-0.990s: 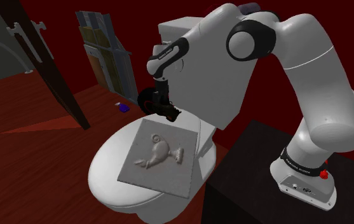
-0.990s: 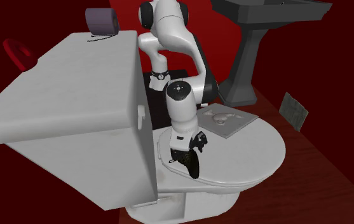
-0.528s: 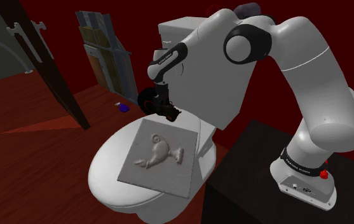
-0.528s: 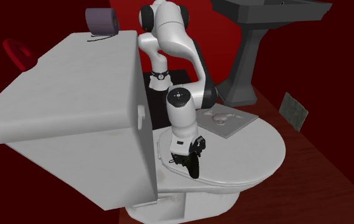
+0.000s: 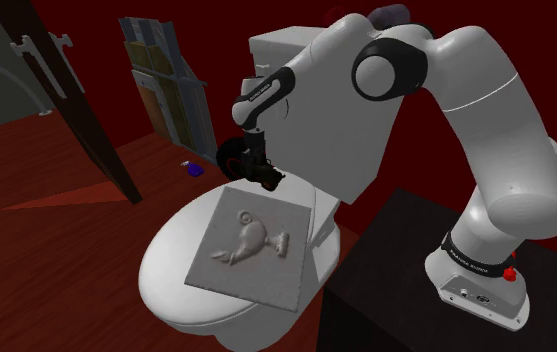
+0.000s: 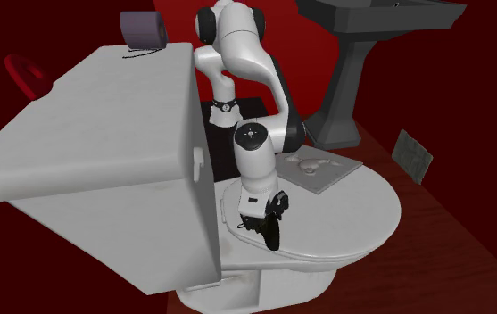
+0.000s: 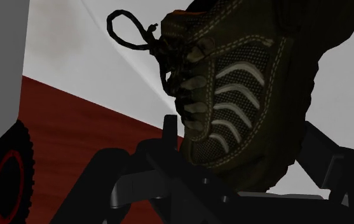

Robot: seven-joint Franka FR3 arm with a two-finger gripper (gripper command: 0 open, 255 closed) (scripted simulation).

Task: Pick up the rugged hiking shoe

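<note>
The hiking shoe (image 7: 245,95) is dark olive with pale side stripes and a looped black lace. It sits at the back of the white toilet lid (image 5: 166,265), close to the tank. In the shoulder view my gripper (image 5: 256,168) hangs over the shoe (image 5: 269,179) at the far edge of a grey slab. The second exterior view has the black gripper (image 6: 260,218) pointing down with the shoe (image 6: 272,236) at its tips, touching the lid. In the wrist view the fingers (image 7: 150,167) press on both sides of the shoe: the gripper (image 7: 242,162) is shut on it.
A grey relief slab (image 5: 251,245) covers part of the lid. The white tank (image 6: 95,161) stands right beside the gripper, a purple roll (image 6: 142,29) on top. A dark pedestal sink (image 6: 362,53) stands behind. A dark door (image 5: 76,110) and a small blue object (image 5: 194,169) are over the red floor.
The fingers have closed from wide apart onto the shoe. The arm's elbow shifted a little. The shoe stays on the lid.
</note>
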